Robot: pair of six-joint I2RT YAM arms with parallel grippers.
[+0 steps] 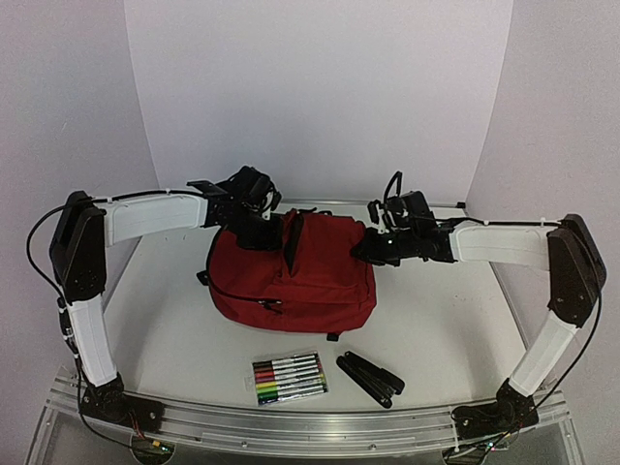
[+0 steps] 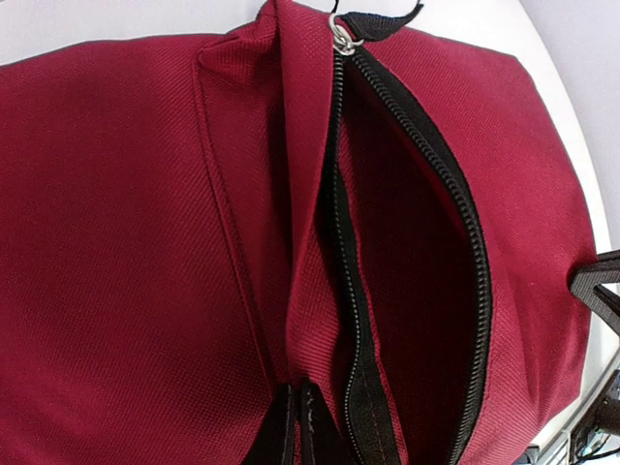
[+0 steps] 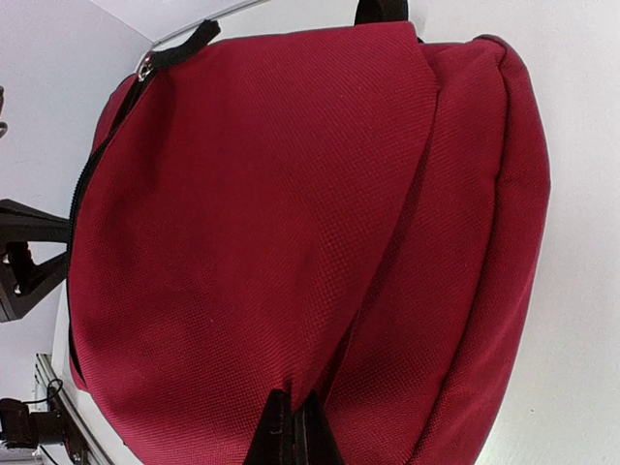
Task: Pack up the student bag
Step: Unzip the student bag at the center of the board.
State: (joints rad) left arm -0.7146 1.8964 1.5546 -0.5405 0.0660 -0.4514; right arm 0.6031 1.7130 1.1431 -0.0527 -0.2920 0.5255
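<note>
Left wrist shows woven red student bag (image 2: 126, 242), black zipper (image 2: 481, 281) gaping.

Look at the left arm (image 1: 145, 215), left of frame: white shells, chunky black joints | thin black cable (image 1: 39, 254) looping off its elbow | right arm (image 1: 499, 242), the same white-and-black | left pincer (image 2: 295, 397), right pincer (image 3: 293, 402): matte black fingers, bottom edge

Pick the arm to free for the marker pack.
Right, probably. The left gripper pinches the bag beside its open zipper; the right gripper only pinches side fabric. The marker pack lies roughly central.
</note>
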